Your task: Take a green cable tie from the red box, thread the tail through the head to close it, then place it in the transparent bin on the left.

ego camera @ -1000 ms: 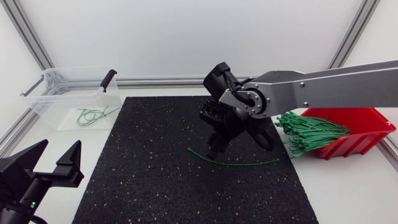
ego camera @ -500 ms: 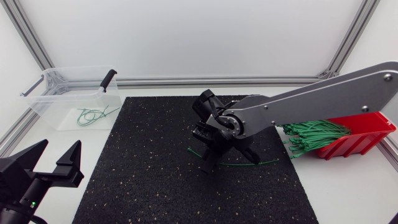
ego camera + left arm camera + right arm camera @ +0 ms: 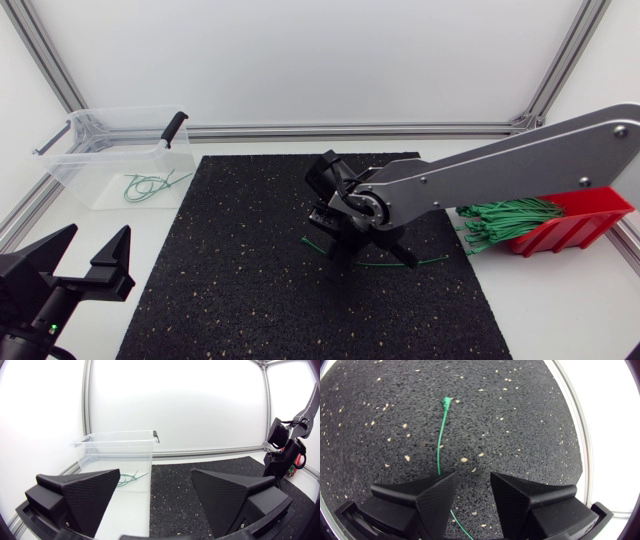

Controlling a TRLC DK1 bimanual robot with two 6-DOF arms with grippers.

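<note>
Right gripper (image 3: pixel 473 479) sits low over the black mat (image 3: pixel 530 420), fingers spread; a green cable tie (image 3: pixel 440 445) lies ahead of it, its tail passing beneath one finger; left gripper (image 3: pixel 155 480) gapes wide.

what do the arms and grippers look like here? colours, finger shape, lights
The right arm has a silver-grey link and black joints. The left gripper and the right gripper are matte black, each with two broad wedge-shaped fingers and a grainy surface. A small green light glows on the left gripper's housing.

The left claw (image 3: pixel 155 479) gapes wide, the transparent bin (image 3: pixel 115 442) ahead of it holding green cable ties (image 3: pixel 131 479).
</note>
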